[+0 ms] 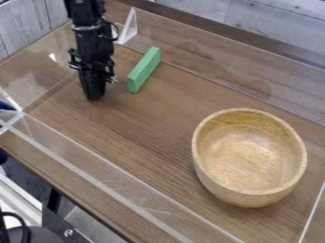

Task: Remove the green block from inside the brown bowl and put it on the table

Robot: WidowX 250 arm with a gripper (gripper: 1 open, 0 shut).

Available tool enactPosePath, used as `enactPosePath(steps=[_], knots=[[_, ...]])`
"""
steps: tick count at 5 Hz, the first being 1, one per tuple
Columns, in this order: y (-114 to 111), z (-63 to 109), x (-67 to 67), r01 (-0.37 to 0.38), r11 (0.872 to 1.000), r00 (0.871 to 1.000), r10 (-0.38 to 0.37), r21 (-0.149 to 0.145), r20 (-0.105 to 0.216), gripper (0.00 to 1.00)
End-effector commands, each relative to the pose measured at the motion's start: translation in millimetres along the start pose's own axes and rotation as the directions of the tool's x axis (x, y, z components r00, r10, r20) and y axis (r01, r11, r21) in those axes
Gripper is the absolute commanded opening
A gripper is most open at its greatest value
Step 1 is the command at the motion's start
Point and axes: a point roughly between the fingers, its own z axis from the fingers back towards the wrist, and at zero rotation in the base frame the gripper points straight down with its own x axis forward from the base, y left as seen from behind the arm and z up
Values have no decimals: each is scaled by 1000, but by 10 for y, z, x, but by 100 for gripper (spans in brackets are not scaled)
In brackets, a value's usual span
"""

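Observation:
The green block [143,68] lies flat on the table [140,133], toward the back left, well apart from the brown bowl [250,156]. That bowl stands at the right front and its inside is bare. My gripper [93,93] points down just left of the block, its fingertips low over the wood, shut with nothing between them. A small gap separates it from the block.
Low clear acrylic walls [76,171] run along the table's edges. A clear triangular piece [127,27] stands at the back behind the arm. Bare wood stretches between the block and the bowl.

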Motion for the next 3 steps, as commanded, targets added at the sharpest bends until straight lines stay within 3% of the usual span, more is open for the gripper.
enactPosePath(steps=[1, 2, 3], knots=[[23, 193, -38, 28, 999, 999, -29, 26, 45, 0], [21, 245, -100, 53, 998, 997, -54, 21, 54, 0], [15, 271, -128, 21, 1000, 999, -21, 5, 28, 0]])
